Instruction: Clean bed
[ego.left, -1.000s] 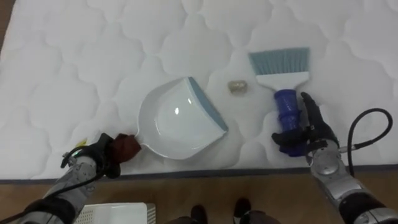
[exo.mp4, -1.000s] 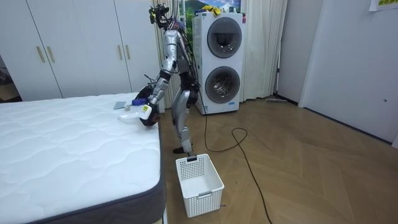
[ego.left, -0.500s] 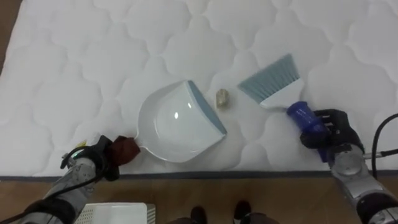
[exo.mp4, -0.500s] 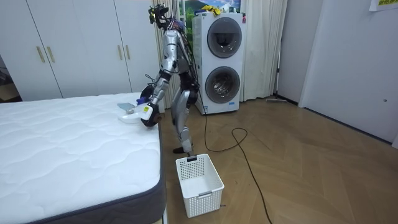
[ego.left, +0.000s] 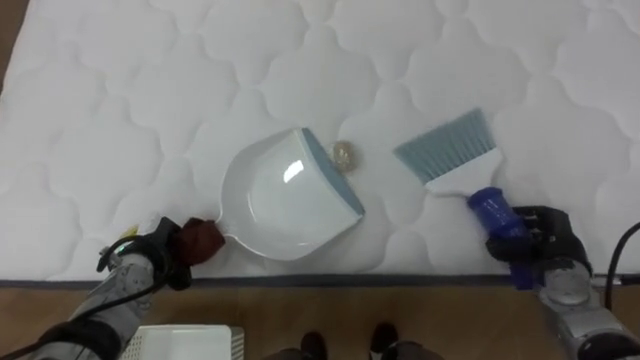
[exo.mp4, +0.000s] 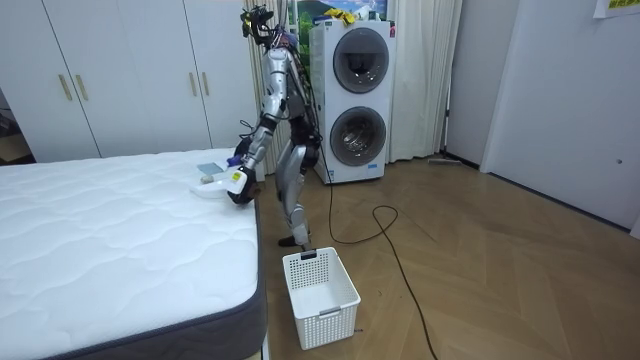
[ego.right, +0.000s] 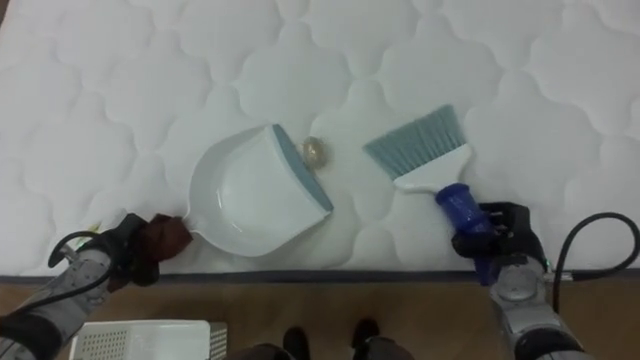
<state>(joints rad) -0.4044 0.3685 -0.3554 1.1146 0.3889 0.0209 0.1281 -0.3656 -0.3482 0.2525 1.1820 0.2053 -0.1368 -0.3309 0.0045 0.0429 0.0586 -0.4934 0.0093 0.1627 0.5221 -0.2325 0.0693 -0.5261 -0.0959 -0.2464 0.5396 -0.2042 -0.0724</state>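
A white dustpan (ego.left: 285, 200) with a grey-blue lip lies on the mattress (ego.left: 120, 80) near its front edge. My left hand (ego.left: 160, 255) is shut on its dark red handle (ego.left: 203, 238). A small beige scrap (ego.left: 344, 153) lies against the pan's lip. To the right is a brush (ego.left: 447, 150) with pale blue bristles resting on the mattress, angled toward the scrap. My right hand (ego.left: 540, 235) is curled round its blue handle (ego.left: 495, 212) at the bed's edge. In the room view I stand bent over the bed's side.
A white slatted basket (exo.mp4: 320, 295) stands on the wooden floor beside the bed, and its rim (ego.left: 190, 340) shows below my left arm. Stacked washing machines (exo.mp4: 355, 95) stand behind me. The quilted mattress stretches far beyond the pan.
My right hand has closed round the brush handle and swung the bristles left. The scrap has been pushed left up to the dustpan's lip. The left hand and pan stayed put.
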